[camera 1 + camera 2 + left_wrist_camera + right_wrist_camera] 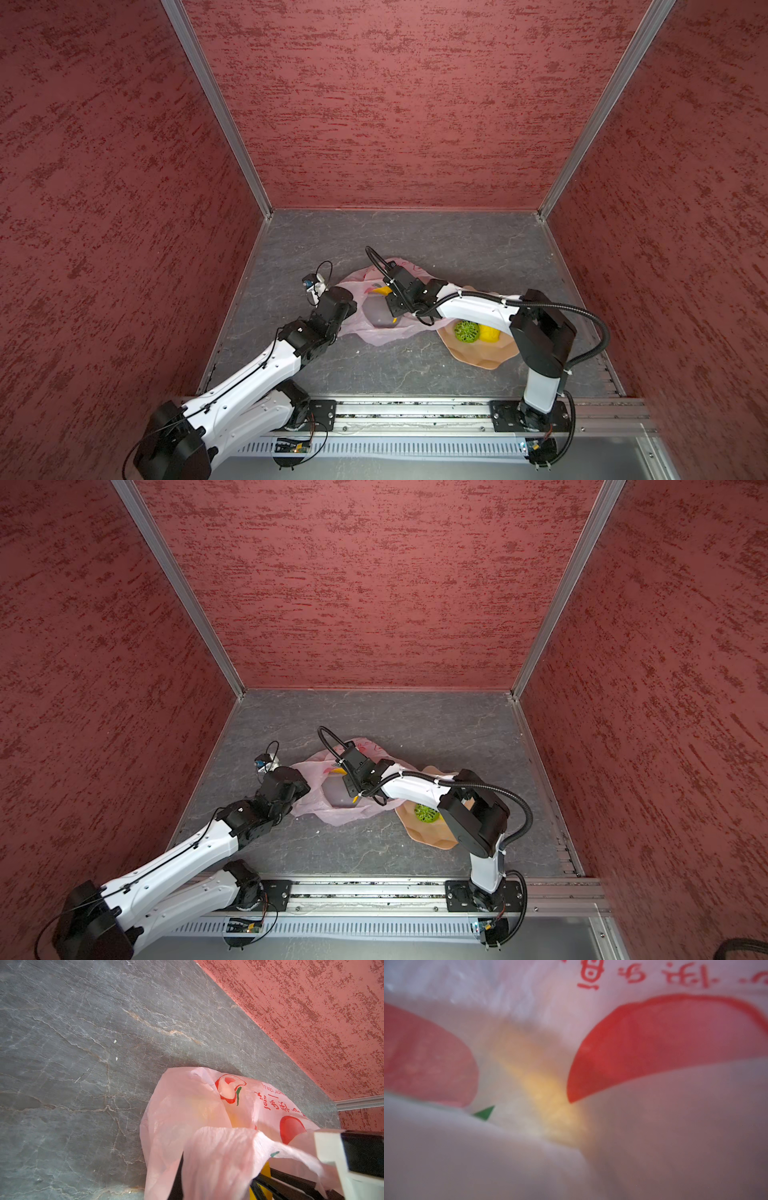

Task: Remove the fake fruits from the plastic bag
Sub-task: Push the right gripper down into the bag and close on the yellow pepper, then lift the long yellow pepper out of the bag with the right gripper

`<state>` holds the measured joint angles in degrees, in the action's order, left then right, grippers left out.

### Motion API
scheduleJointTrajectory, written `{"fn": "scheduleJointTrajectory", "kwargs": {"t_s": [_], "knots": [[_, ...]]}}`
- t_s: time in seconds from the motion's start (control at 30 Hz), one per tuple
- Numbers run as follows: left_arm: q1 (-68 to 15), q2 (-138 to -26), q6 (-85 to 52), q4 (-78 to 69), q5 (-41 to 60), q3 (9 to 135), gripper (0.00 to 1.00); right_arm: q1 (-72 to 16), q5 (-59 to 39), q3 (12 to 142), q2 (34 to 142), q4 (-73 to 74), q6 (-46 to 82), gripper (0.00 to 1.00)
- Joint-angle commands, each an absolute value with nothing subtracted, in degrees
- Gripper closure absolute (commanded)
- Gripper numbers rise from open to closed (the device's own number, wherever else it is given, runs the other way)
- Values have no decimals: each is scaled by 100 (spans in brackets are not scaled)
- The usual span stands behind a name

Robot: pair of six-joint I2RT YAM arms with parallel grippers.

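The pale-pink plastic bag (386,337) (340,814) (187,1105) lies crumpled mid-table, its mouth open towards the front. My left gripper (348,318) (302,796) is shut on the bag's left rim, and the film drapes over its jaws in the left wrist view. My right gripper (390,309) (350,791) reaches into the mouth, shut on a yellow banana (382,289) (337,772) (265,1176) whose ends stick out either side. Bag film (675,1126) covers the right wrist view, with a yellow blur behind it. A green lattice ball (466,331) (424,812) and a yellow lemon (489,333) lie outside the bag.
The green ball and lemon rest in a tan wavy-edged dish (478,357) (432,835) right of the bag, partly under my right arm. Red textured walls close in the grey stone table on three sides. A metal rail (415,411) runs along the front.
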<state>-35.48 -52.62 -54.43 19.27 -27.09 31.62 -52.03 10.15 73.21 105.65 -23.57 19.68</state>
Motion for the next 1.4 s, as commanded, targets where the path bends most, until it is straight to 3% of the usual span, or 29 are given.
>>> {"fn": "scheduleJointTrajectory", "kwargs": {"t_s": [0.0, 1.37], "knots": [[-3465, -5274, -5313, 1779, -2742, 3318, 100, -5221, 1364, 7291, 10222, -2642, 1973, 86], [-3357, -5804, -5292, 1608, -2918, 3717, 100, -5222, 1443, 6444, 8437, -3533, 1720, 87]]}}
